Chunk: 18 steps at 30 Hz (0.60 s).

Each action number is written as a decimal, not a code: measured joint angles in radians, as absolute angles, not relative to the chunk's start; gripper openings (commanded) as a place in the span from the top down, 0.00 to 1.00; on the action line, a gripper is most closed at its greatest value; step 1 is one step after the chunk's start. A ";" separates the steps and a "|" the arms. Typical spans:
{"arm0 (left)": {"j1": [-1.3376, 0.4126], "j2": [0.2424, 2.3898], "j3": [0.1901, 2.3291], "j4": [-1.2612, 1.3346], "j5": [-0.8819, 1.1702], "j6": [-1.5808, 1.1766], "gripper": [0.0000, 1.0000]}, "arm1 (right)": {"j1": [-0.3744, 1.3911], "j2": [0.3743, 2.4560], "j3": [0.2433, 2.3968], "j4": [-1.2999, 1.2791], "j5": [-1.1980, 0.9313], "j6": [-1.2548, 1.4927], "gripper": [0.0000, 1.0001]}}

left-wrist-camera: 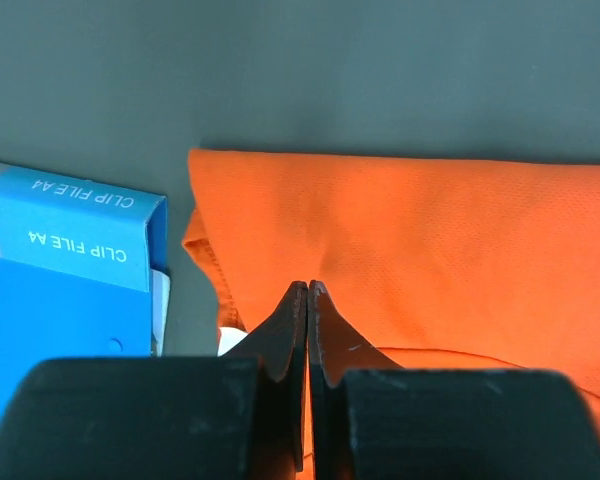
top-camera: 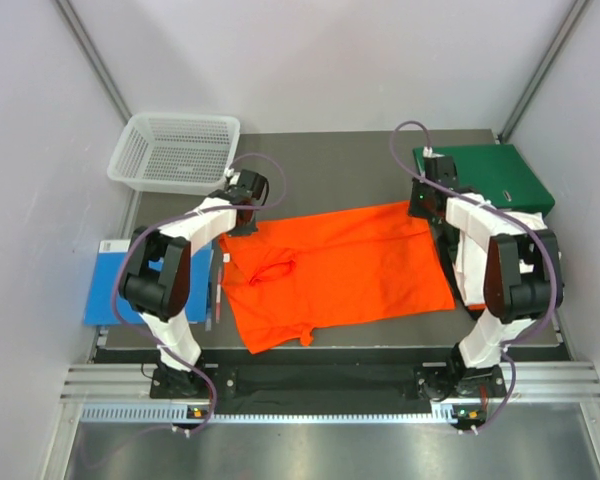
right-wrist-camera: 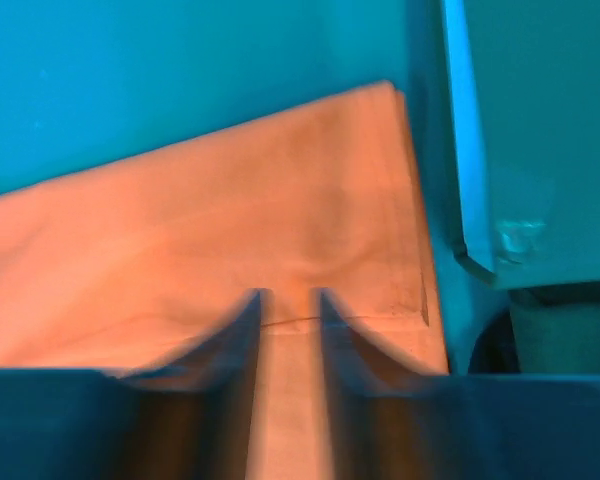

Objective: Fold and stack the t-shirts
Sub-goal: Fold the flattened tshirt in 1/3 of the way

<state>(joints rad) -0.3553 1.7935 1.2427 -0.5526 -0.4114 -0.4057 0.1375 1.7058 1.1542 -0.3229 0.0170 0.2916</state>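
Observation:
An orange t-shirt [top-camera: 340, 270] lies spread flat on the dark table, collar toward the left. My left gripper [top-camera: 238, 220] is at the shirt's far left corner. In the left wrist view its jaws [left-wrist-camera: 308, 287] are pressed together, and the orange cloth [left-wrist-camera: 430, 240] puckers up to their tips. My right gripper [top-camera: 424, 213] is at the shirt's far right corner. In the right wrist view its blurred fingers [right-wrist-camera: 288, 295] stand a little apart, inside the shirt's hemmed edge [right-wrist-camera: 200, 230], with cloth showing between them.
A white mesh basket [top-camera: 175, 150] stands at the back left. A blue clip file [top-camera: 110, 280] lies left of the shirt and shows in the left wrist view [left-wrist-camera: 60, 270]. A green folder [top-camera: 490, 180] [right-wrist-camera: 540, 130] lies at the back right, close to my right gripper.

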 measured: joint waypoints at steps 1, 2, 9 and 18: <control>-0.356 1.794 1.243 -0.553 -0.410 -0.405 1.00 | 0.150 1.706 1.162 -0.322 0.021 0.284 1.00; -0.357 1.794 1.243 -0.552 -0.410 -0.405 1.00 | 0.166 1.706 1.170 -0.321 0.035 0.281 1.00; -0.358 1.831 1.260 -0.556 -0.410 -0.401 1.00 | 0.276 1.805 1.300 -0.332 0.081 0.237 1.00; -0.359 1.961 1.349 -0.575 -0.383 -0.389 1.00 | 0.306 1.987 1.370 -0.378 0.088 0.236 1.00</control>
